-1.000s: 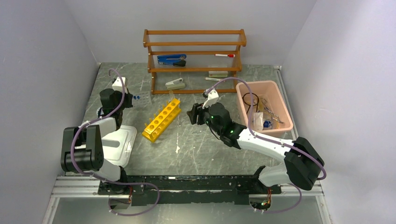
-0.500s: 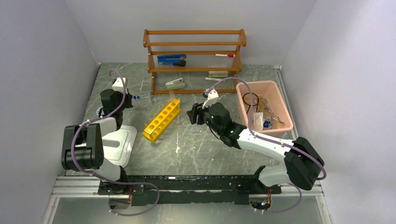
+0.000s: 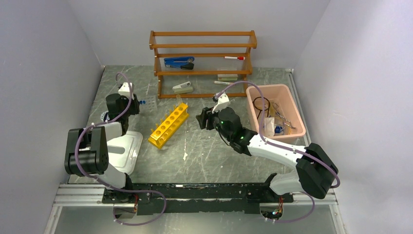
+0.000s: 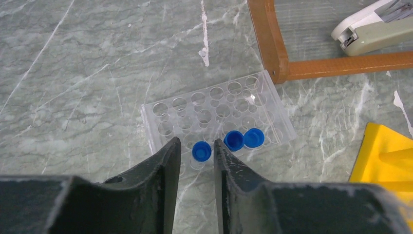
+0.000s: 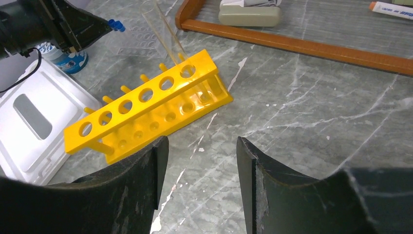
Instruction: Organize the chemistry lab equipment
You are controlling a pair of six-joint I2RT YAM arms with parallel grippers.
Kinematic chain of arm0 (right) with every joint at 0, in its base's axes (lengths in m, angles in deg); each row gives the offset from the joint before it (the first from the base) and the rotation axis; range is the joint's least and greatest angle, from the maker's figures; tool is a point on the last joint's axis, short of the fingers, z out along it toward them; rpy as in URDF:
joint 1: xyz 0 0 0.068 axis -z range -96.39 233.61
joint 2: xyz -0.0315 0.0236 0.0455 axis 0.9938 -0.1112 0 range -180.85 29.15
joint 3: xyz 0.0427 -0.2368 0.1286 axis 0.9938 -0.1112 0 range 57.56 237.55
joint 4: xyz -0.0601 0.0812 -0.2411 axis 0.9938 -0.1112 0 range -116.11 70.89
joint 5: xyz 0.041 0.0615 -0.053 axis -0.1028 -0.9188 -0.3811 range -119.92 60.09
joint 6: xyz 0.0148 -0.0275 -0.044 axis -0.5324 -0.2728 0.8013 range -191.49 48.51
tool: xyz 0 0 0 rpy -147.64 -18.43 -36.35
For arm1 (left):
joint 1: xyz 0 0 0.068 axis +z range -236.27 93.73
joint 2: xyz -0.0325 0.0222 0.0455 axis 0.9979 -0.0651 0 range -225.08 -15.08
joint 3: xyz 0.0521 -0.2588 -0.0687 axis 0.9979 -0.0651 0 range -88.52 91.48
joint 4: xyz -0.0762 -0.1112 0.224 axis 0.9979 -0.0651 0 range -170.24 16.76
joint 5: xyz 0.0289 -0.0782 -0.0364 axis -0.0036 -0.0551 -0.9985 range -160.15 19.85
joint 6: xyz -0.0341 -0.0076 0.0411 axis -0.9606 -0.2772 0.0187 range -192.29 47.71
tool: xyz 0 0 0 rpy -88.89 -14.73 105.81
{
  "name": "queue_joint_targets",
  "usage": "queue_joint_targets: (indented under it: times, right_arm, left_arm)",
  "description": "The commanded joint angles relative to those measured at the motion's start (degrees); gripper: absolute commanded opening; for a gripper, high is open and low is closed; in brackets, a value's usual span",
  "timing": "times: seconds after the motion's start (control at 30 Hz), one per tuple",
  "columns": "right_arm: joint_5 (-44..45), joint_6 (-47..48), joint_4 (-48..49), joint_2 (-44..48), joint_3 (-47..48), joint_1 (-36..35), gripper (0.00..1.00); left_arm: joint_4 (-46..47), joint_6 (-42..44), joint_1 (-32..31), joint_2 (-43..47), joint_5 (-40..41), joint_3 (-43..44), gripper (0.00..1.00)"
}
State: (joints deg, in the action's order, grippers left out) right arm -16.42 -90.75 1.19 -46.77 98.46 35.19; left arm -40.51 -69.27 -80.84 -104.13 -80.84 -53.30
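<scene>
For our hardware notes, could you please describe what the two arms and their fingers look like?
The left arm and right arm have white links between bulky black joints. A mauve cable loops loosely along each, and a small white block sits at each wrist. The left gripper and right gripper each end in two black, wedge-shaped fingers with scuffed, whitish edges.

Walled lab bench (image 3: 219,161): yellow test-tube rack (image 3: 168,125), clear well plate (image 4: 214,114)

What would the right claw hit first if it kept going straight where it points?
Probably the yellow test-tube rack, lying just ahead of the right claw; depth is unclear, so it might touch the table first.
</scene>
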Motion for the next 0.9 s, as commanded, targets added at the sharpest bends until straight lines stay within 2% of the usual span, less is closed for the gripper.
queue_joint_targets:
  times: [0.0,0.2,0.4,0.63,0.87]
  right_arm:
    - [0.8,0.2,1.9,-0.5,-0.4,0.7,0.57]
    - [0.4,0.1,1.9,-0.6,-0.3,0.8,0.57]
    - [-0.1,-0.2,1.7,-0.6,-0.2,0.8,0.57]
    - [-0.9,-0.6,1.3,-0.7,-0.1,0.8,0.57]
    - [-0.9,-0.8,1.3,-0.8,-0.2,0.8,0.57]
  left_arm:
    - [0.1,-1.3,0.3,1.7,-0.7,2.5,0.37]
    - [-1.5,-2.1,0.3,5.4,0.7,3.4,0.4]
    - [-4.4,-2.7,0.4,7.2,3.0,5.3,0.39]
    - [-22.4,-10.9,0.3,0.7,6.7,17.4,0.23]
    - [-37.0,-14.7,0.3,-5.2,5.6,26.0,0.23]
